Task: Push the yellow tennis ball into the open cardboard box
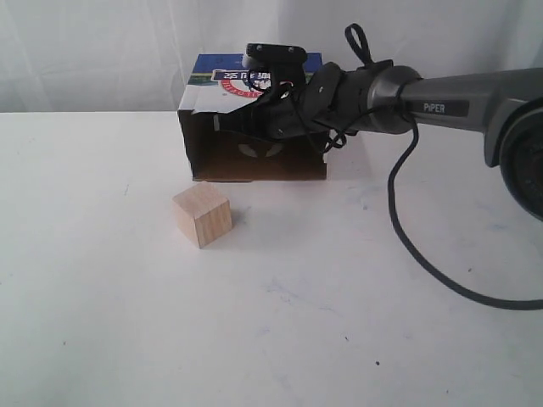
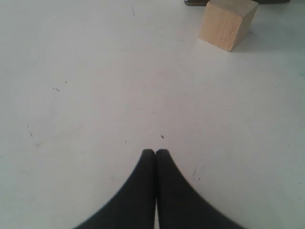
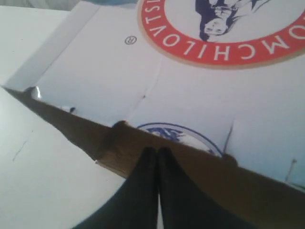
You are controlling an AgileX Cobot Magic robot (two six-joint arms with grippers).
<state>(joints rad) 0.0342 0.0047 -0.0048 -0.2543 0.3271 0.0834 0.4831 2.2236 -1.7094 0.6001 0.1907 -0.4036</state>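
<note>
The open cardboard box (image 1: pixel 254 166) stands at the back of the white table, its dark mouth facing the front and its blue-and-white printed top up. My right gripper (image 1: pixel 225 123) reaches from the right across the box's mouth, fingers pressed together on nothing. The right wrist view shows its shut tips (image 3: pixel 156 150) against a brown cardboard edge, beneath a white panel of the box (image 3: pixel 119 71) with a red ring logo. The yellow tennis ball shows in no view. My left gripper (image 2: pixel 155 152) is shut and empty over bare table, out of the exterior view.
A pale wooden cube (image 1: pixel 202 216) sits on the table just in front of the box's left corner, and it also shows ahead of the left gripper as the wooden cube (image 2: pixel 226 24). The right arm's black cable (image 1: pixel 416 246) droops onto the table at the right.
</note>
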